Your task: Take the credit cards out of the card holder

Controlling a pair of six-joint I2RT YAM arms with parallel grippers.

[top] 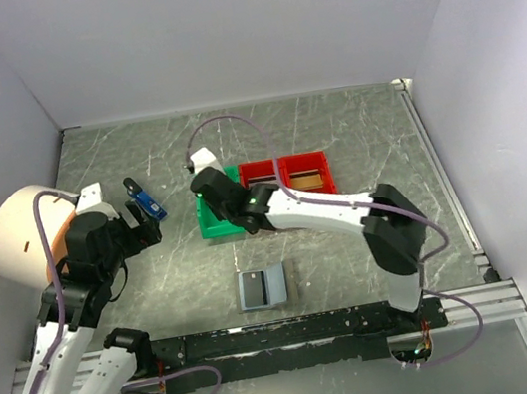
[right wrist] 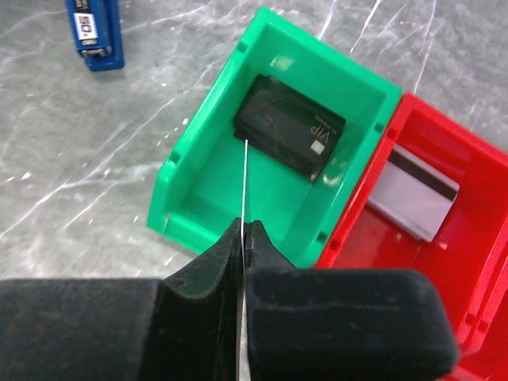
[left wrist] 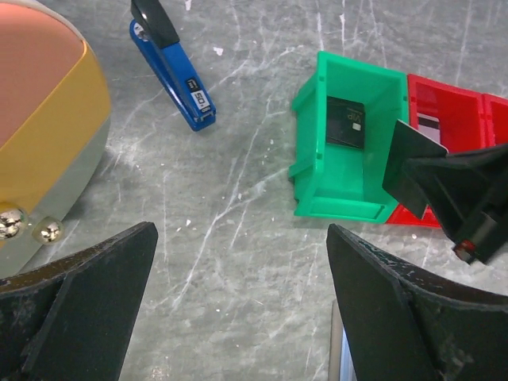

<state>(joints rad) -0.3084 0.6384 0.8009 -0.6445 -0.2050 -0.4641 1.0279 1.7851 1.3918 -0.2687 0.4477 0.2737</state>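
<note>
The card holder (top: 262,287) lies open and flat on the table near the front, showing pale blue-grey panels. My right gripper (right wrist: 244,226) is shut on a thin card (right wrist: 245,178), seen edge-on, above the green tray (right wrist: 206,190). A black card (right wrist: 290,127) lies in that tray. A grey card with a dark stripe (right wrist: 413,198) lies in the red tray (right wrist: 476,262). In the left wrist view the held card (left wrist: 409,155) hangs over the green tray (left wrist: 349,190). My left gripper (left wrist: 240,238) is open and empty, above bare table left of the trays.
A small blue-and-black gadget (top: 144,202) lies left of the green tray. A second red tray (top: 305,172) stands at the right of the first. A large round white-and-orange object (top: 22,237) sits at the far left. White walls enclose the table.
</note>
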